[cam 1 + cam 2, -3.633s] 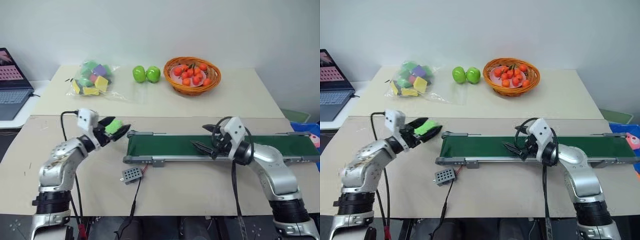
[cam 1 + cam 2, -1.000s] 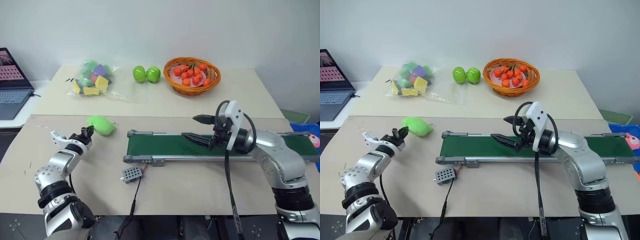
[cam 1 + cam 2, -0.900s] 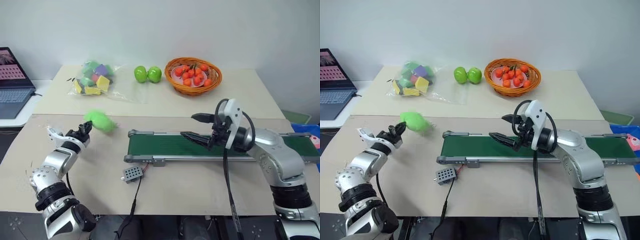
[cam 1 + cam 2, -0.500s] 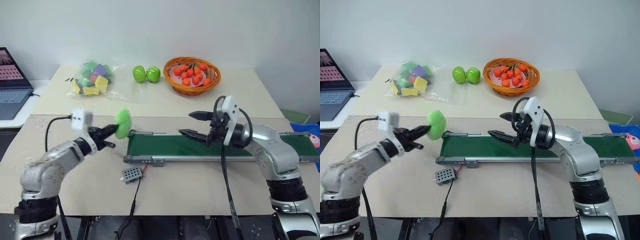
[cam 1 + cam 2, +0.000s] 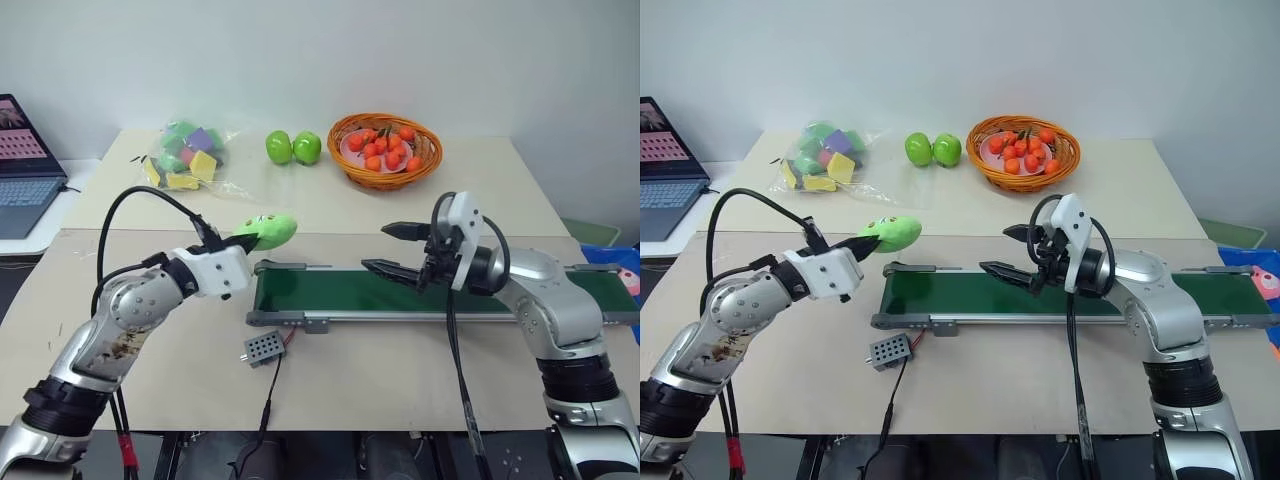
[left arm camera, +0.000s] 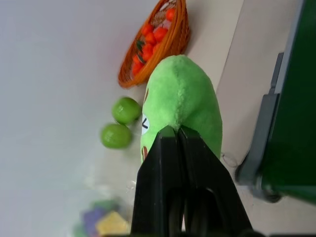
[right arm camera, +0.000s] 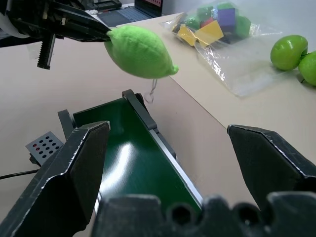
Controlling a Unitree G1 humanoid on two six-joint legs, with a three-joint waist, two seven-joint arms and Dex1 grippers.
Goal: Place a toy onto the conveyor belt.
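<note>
On the near beige table, a small grey perforated box [image 5: 264, 348] on a black cable lies just in front of the long dark green conveyor belt in its low grey metal frame [image 5: 330, 292]. The robot's left gripper [image 5: 243, 241], its two black fingers clenched on the soft lime-green plush toy with a small embroidered face [image 5: 268, 229], holds the toy in the air just beside the belt's left end roller, clear of the belt surface. The right gripper [image 5: 394, 249] hovers over the middle of the belt with its fingers spread wide apart and nothing between them. On the farther table, a clear plastic bag of colourful foam blocks [image 5: 186, 155] sits at the left, two shiny green apples [image 5: 293, 148] touch each other near the middle, and a woven orange basket of small orange fruit [image 5: 385, 149] stands to their right. An open laptop [image 5: 22, 165] rests at the far left edge.
</note>
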